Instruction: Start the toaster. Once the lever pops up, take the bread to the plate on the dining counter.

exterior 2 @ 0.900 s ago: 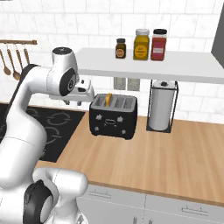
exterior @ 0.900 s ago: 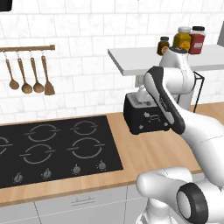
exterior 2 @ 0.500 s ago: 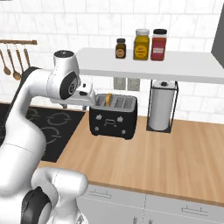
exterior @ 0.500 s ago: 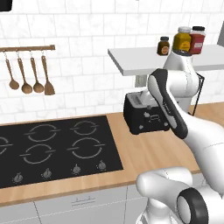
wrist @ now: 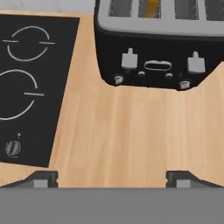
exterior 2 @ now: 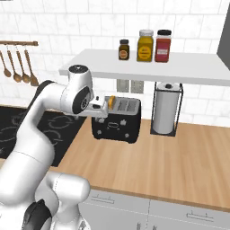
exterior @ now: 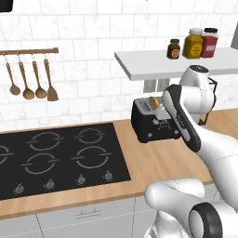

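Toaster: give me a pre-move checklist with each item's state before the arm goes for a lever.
1. Small black boxy toaster stands upright on the light wooden counter: ok.
2. Pale yellow-tan bread slice sits in a top slot: ok.
3. End effector open, with nothing between its fingertips: ok.
4. Both grey levers face the hand camera, with bare counter between them and the fingertips: ok.
5. Levers pushed down, toaster started: not yet; both stand at the same height.
6. Black hob and steel paper-towel holder stand apart from the toaster on either side: ok.
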